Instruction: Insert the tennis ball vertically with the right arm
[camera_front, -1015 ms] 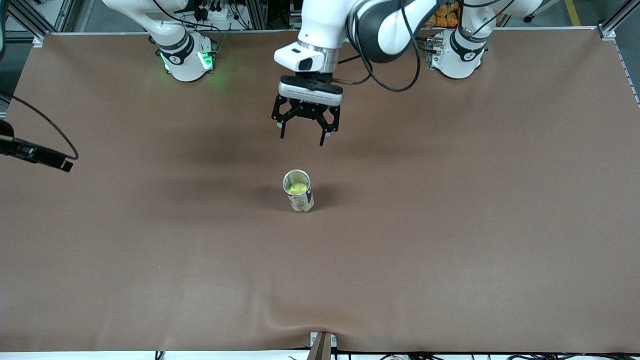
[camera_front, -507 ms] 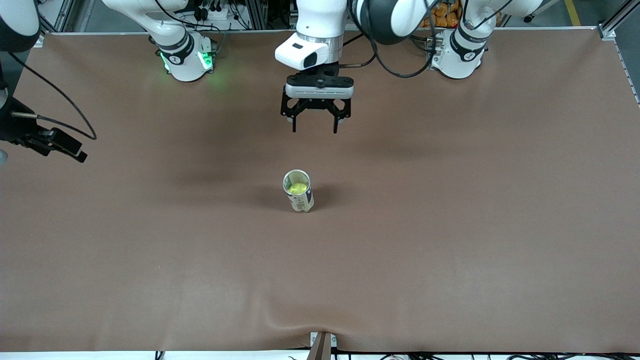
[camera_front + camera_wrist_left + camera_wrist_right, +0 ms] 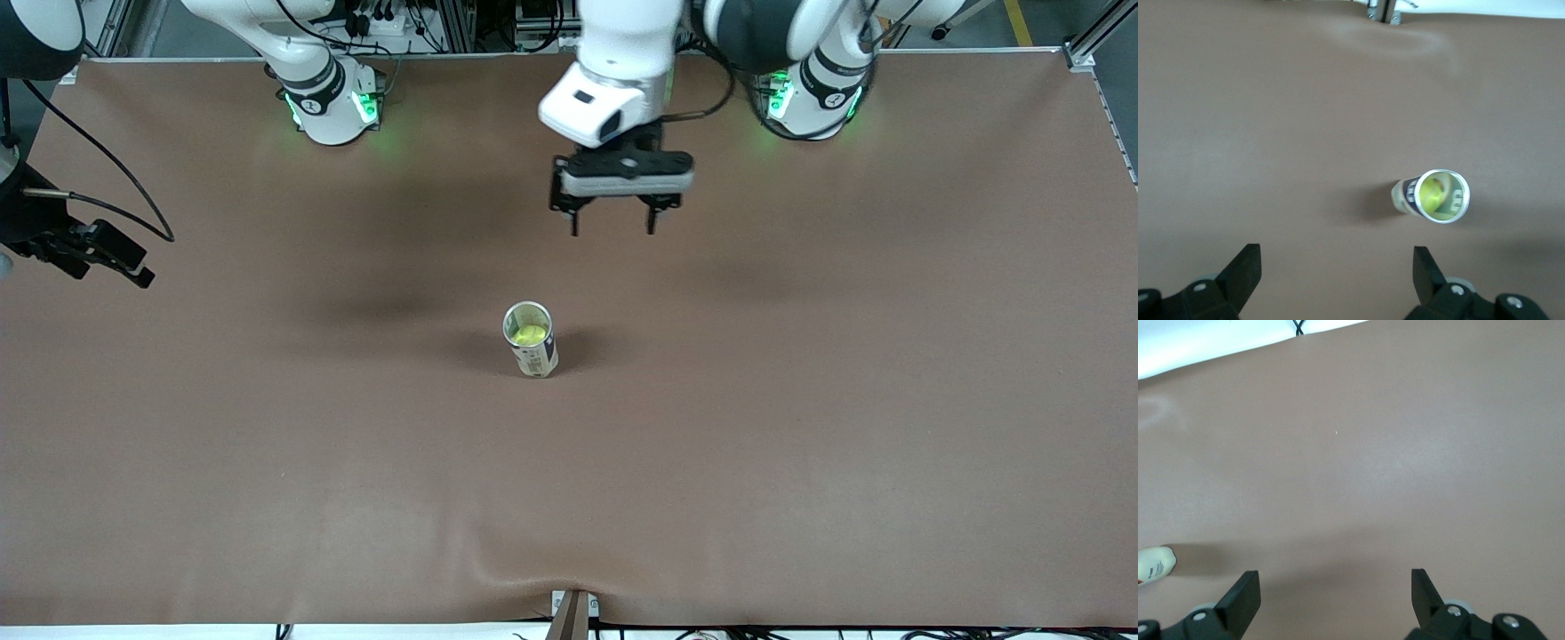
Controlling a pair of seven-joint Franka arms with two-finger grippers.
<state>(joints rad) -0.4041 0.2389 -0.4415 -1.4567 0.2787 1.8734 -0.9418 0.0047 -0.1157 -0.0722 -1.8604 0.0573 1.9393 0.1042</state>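
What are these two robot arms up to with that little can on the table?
Nothing is being handled right now. A tennis ball already sits inside the upright can mid-table. The left gripper hangs open and empty over bare table near the arms' bases. The right gripper is open and empty at the right arm's end of the table.

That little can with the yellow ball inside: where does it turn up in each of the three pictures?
Front view: the can stands upright mid-table, the tennis ball inside.
Left wrist view: seen from above, ball visible in its open mouth.
Right wrist view: only its base shows at the picture's edge.
Shared landmark: the brown table cover.
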